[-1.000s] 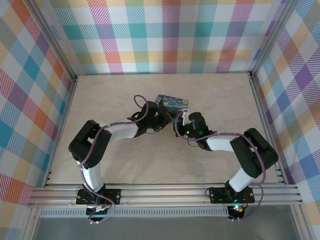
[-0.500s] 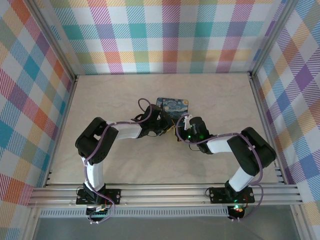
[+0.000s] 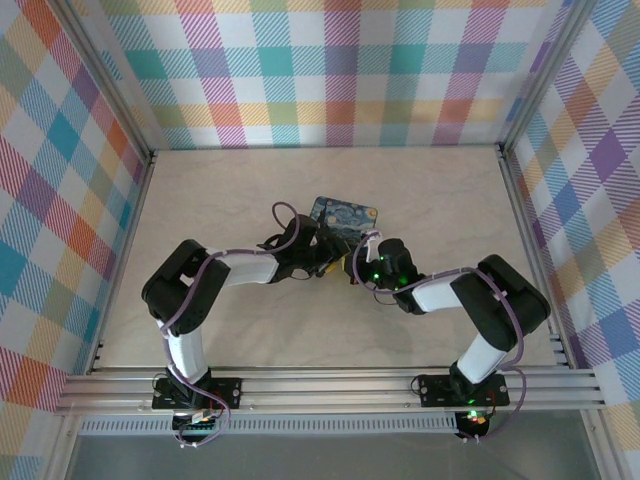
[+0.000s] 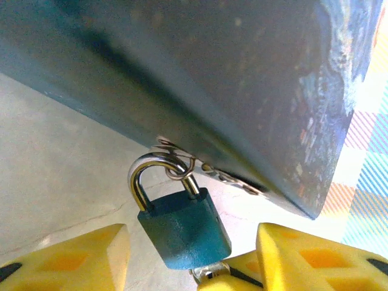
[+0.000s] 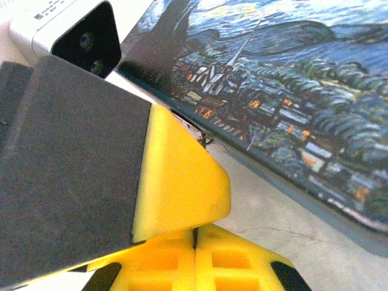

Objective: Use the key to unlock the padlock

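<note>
Below tin [image 4: 212, 79], padlock [image 4: 182, 227] hangs, seemingly locked.

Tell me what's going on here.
The padlock hangs, shackle closed, from the hasp of the painted tin. The left pincer stands open around it, touching neither side. The right pincer is shut close by. A silvery bit at the lock's base may be the key.

Left arm [image 3: 185, 290] and right arm [image 3: 500, 305] are black and white, looped with purple cable [image 3: 232, 252], with yellow fingers [image 4: 66, 257].
</note>
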